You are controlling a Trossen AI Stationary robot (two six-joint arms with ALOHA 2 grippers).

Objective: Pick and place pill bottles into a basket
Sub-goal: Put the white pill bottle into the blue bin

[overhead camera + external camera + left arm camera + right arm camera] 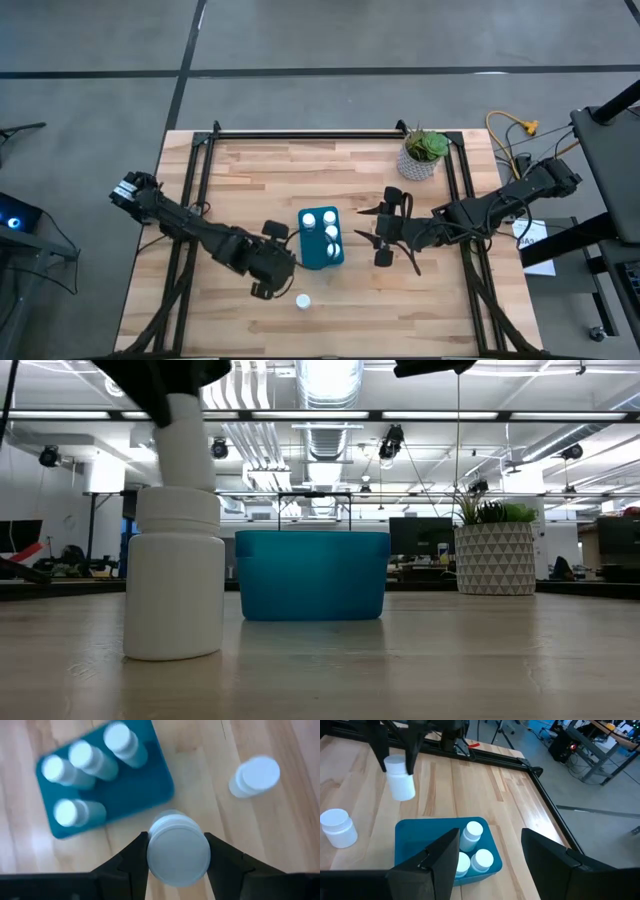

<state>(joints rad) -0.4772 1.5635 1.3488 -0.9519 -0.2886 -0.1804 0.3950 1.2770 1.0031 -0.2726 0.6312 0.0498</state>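
The teal basket stands mid-table with several white pill bottles upright inside it. My left gripper is just left of the basket, shut on one white bottle, which is lifted above the table. Another bottle stands on its base on the wood near the front edge; it also shows large in the low view. My right gripper is open and empty just right of the basket, and its wrist view looks down over the basket. My left gripper pinches the bottle's cap end between its two fingers, one on each side. The fingers come from above, pointing down. The bottle hangs below them, nearly upright and clear of the table.
A white patterned pot with a green plant stands at the far right of the table. Black frame rails run along the far edge and both sides. Bare wood lies in front of the basket around the standing bottle.
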